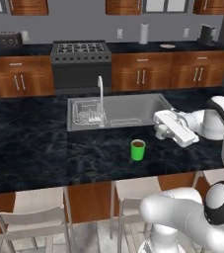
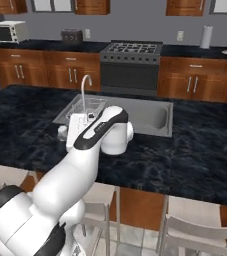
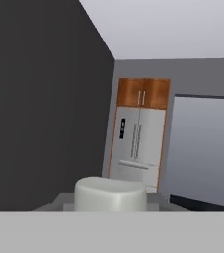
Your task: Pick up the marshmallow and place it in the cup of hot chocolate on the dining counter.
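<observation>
Marshmallow [image 3: 110, 194] sits pinched in the tool [image 1: 161, 131], up and right of the green cup [image 1: 137, 149].

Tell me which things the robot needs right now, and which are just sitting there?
Needed: tiny white marshmallow pinched in the hand; bright green cup of dark hot chocolate; black marbled dining counter.

Just sitting: steel sink; white paper-towel roll; toaster; white microwave.
</observation>
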{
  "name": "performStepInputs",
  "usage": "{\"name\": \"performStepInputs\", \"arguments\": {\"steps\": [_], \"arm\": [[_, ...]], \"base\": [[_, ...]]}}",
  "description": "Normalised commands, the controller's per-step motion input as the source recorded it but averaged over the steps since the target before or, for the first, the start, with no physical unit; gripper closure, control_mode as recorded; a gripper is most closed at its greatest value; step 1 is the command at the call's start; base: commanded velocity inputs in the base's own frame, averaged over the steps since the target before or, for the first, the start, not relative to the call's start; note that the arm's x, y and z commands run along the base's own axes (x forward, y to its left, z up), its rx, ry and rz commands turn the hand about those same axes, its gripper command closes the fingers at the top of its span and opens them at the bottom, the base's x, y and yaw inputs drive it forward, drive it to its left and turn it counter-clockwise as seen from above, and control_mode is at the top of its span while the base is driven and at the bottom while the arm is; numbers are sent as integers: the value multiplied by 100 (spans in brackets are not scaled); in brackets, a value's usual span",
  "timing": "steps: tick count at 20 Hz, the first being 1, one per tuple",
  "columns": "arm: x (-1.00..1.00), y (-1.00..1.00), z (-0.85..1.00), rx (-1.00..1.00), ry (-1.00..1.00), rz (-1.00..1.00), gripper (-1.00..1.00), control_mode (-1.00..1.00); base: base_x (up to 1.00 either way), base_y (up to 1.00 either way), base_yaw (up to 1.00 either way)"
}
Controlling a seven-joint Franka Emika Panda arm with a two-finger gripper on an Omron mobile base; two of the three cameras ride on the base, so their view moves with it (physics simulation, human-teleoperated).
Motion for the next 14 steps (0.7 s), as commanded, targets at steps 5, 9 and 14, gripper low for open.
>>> {"name": "performStepInputs", "arguments": {"steps": [5,9,14], "arm": [[73,31,-54,-2,1,6,100,-100],[67,14,-41,-4,5,0,100,-100],[46,-15,-19,0,7,0,100,-100]], "base": [[11,0,7],[0,0,0],[0,0,0]]}}
